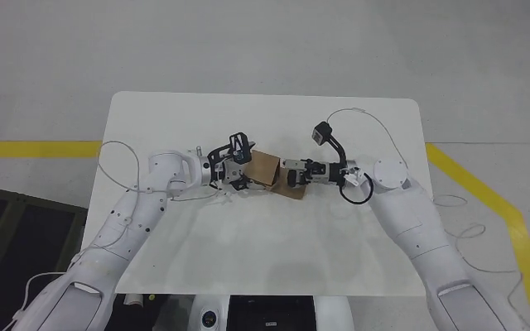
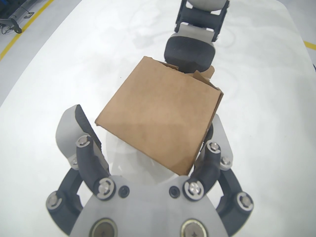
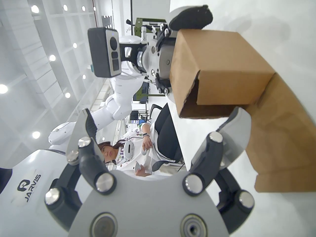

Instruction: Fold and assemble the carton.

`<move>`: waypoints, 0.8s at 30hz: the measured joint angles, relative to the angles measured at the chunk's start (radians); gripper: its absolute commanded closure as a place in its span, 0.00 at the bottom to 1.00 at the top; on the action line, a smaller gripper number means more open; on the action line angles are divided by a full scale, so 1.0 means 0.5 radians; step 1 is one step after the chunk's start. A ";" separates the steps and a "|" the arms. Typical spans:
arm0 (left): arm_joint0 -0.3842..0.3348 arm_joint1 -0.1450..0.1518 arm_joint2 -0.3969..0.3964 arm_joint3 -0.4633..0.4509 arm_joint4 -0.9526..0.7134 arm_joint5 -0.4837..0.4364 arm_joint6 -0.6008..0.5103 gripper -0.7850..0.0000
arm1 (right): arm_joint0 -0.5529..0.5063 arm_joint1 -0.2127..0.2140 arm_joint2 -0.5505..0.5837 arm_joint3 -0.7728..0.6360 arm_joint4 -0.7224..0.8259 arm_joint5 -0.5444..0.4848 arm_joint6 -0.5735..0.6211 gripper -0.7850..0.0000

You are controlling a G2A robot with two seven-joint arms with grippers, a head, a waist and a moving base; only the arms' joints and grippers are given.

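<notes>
The brown carton (image 1: 267, 168) sits mid-frame on the white table (image 1: 166, 116). Left gripper (image 2: 148, 114) and right gripper (image 3: 161, 112) flank it, fingers spread open.

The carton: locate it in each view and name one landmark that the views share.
Top view: carton at mid-table, between the left end effector and the right end effector.
Left wrist view: carton, its near end between the left end effector's open jaws.
Right wrist view: carton just ahead of the right end effector's open jaws.
Shared landmark: the white table under it.
</notes>
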 measured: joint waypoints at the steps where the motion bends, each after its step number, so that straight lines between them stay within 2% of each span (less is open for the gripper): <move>1: -0.003 0.000 -0.003 0.006 -0.012 -0.003 -0.009 0.00 | -0.034 0.016 0.036 -0.053 -0.022 0.019 -0.002 0.00; 6: -0.012 -0.004 -0.006 0.018 -0.055 -0.007 -0.035 0.00 | -0.241 0.108 0.263 -0.315 -0.217 0.179 -0.058 0.00; 12: -0.020 -0.011 0.001 0.017 -0.077 0.007 -0.058 0.00 | -0.477 0.162 0.395 -0.521 -0.271 0.316 -0.063 0.00; 17: -0.020 -0.014 0.006 0.013 -0.069 0.018 -0.061 0.00 | -0.518 0.160 0.359 -0.495 -0.269 0.301 -0.124 0.00; 24: -0.019 -0.016 0.005 0.022 -0.080 0.017 -0.076 0.00 | -0.430 0.130 0.243 -0.300 -0.232 0.179 -0.185 0.00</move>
